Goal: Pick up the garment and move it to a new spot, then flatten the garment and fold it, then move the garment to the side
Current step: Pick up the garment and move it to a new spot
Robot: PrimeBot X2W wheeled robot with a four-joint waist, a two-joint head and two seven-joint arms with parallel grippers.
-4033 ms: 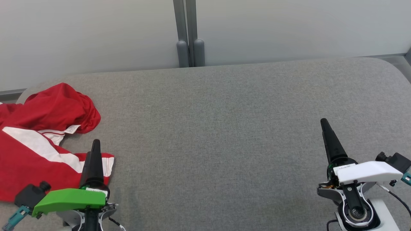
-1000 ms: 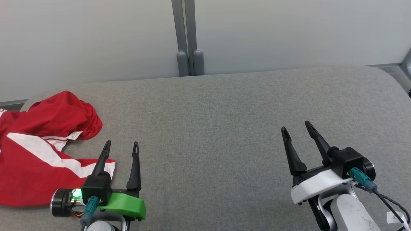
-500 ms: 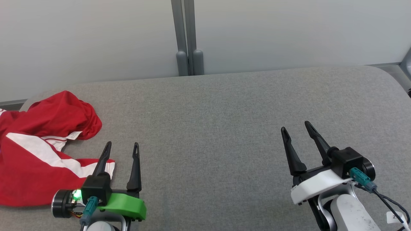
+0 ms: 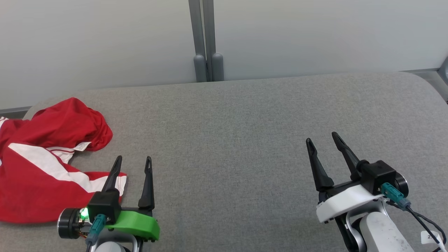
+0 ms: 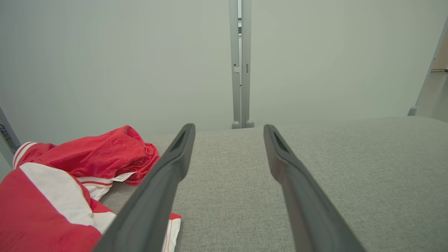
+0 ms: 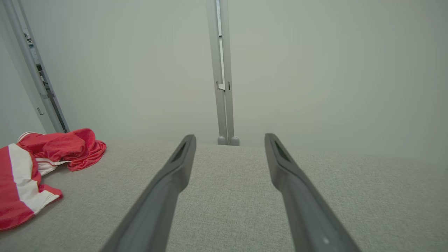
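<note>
While the garment (image 4: 35, 182) lies crumpled, left pincer (image 4: 133, 158) and right pincer (image 4: 321, 137) stand spread, empty.

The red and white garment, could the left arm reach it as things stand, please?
Probably yes: the left gripper is open, one fingertip by the hem of the red and white garment, nothing between.

I have my left gripper (image 4: 133, 158) low on the left, its two dark fingers (image 4: 146, 182) spread wide apart, pointing forward and empty. My right gripper (image 4: 321, 137) sits low on the right, spread just as wide, leaning slightly leftward, also empty.
</note>
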